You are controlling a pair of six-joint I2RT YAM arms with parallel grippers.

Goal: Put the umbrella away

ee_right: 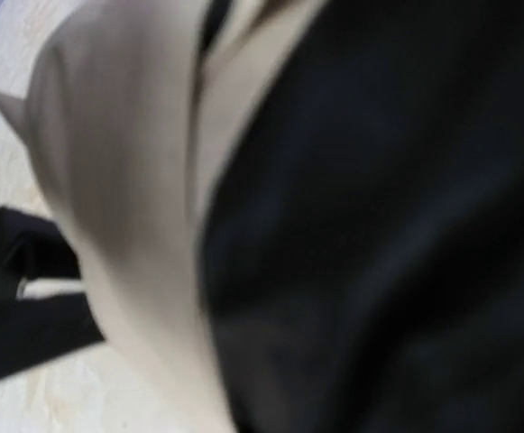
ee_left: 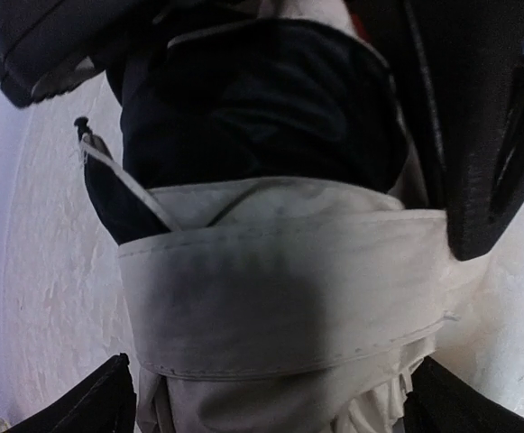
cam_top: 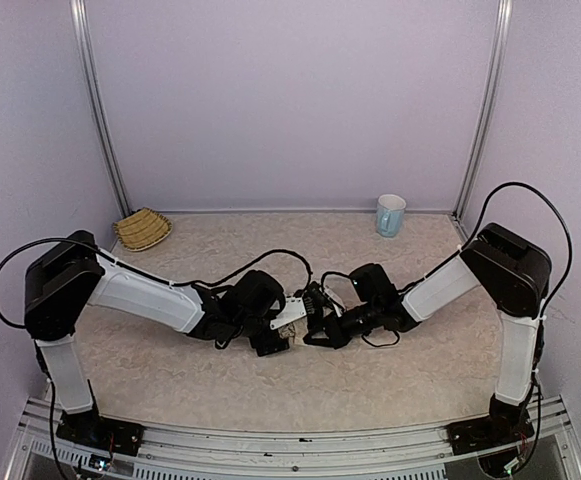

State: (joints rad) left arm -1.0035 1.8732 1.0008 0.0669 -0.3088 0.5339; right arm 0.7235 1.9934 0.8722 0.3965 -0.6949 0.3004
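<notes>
The umbrella (ee_left: 280, 298) is a folded bundle of cream fabric with a stitched strap band round it and a black lining above. It fills the left wrist view between my left gripper's (ee_left: 275, 410) two black fingertips (ee_left: 99, 406), which stand open on both sides. In the top view only a small cream patch of the umbrella (cam_top: 290, 312) shows at the table's middle, where my left gripper (cam_top: 282, 325) and right gripper (cam_top: 315, 318) meet. The right gripper's black fingers (ee_left: 482, 135) flank the umbrella's dark upper part. The right wrist view is blurred, showing the cream fabric (ee_right: 117, 180) and the black lining close up.
A woven straw basket (cam_top: 143, 228) lies at the back left corner. A pale blue mug (cam_top: 390, 214) stands at the back right by the wall. Walls close the table on three sides.
</notes>
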